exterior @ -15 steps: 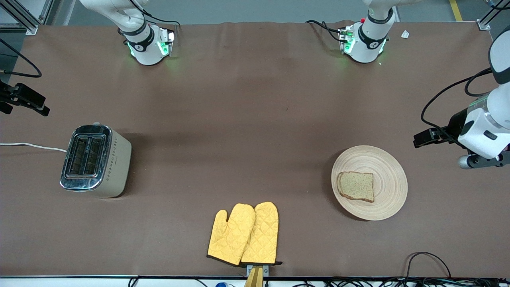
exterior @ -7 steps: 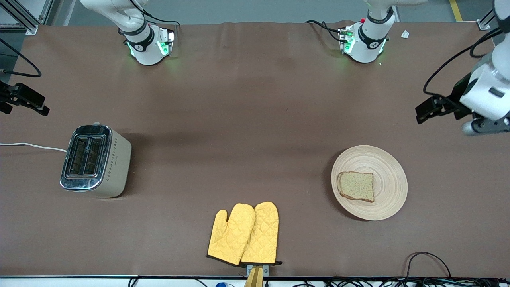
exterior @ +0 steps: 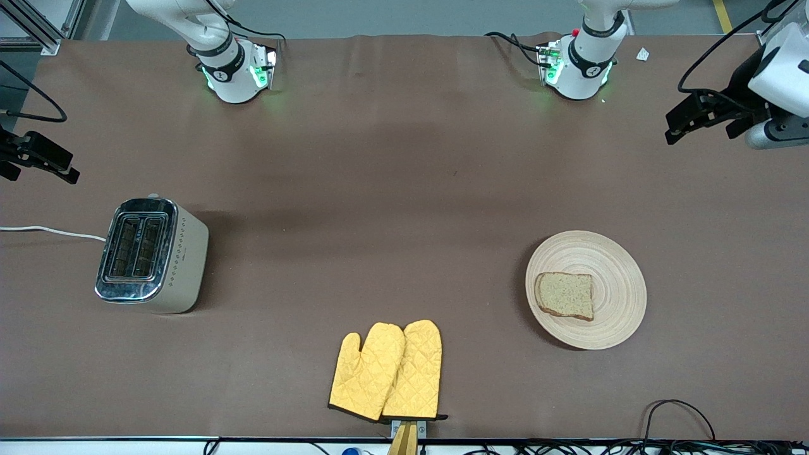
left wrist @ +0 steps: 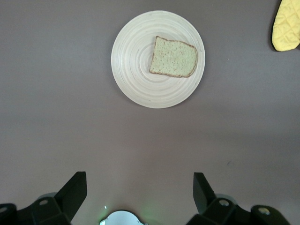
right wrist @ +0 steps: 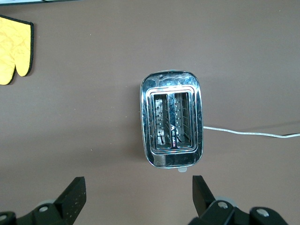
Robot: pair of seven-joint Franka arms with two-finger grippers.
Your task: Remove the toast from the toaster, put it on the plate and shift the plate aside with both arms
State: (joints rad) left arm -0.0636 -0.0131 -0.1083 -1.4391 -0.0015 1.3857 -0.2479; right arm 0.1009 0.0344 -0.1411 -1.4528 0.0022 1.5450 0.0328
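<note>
The toast (exterior: 564, 295) lies flat on the plate (exterior: 607, 265), on the part toward the right arm's end. The plate stands toward the left arm's end of the table. Both also show in the left wrist view, the toast (left wrist: 173, 57) on the plate (left wrist: 136, 65). My left gripper (exterior: 698, 129) is open and empty, high over the table's edge at the left arm's end, well apart from the plate; its fingers (left wrist: 75, 192) stand wide. My right gripper (exterior: 39, 169) is open and empty, high over the right arm's end; it waits (right wrist: 138, 190).
A chrome-topped toaster (exterior: 150, 253) with two empty slots stands toward the right arm's end, its white cord running off the table; it also shows in the right wrist view (right wrist: 172, 119). Two yellow oven mitts (exterior: 387, 371) lie at the table's edge nearest the camera.
My left gripper has moved away from the plate, toward the bases' side of the table, staying open. The toast, plate and right arm have not moved.
</note>
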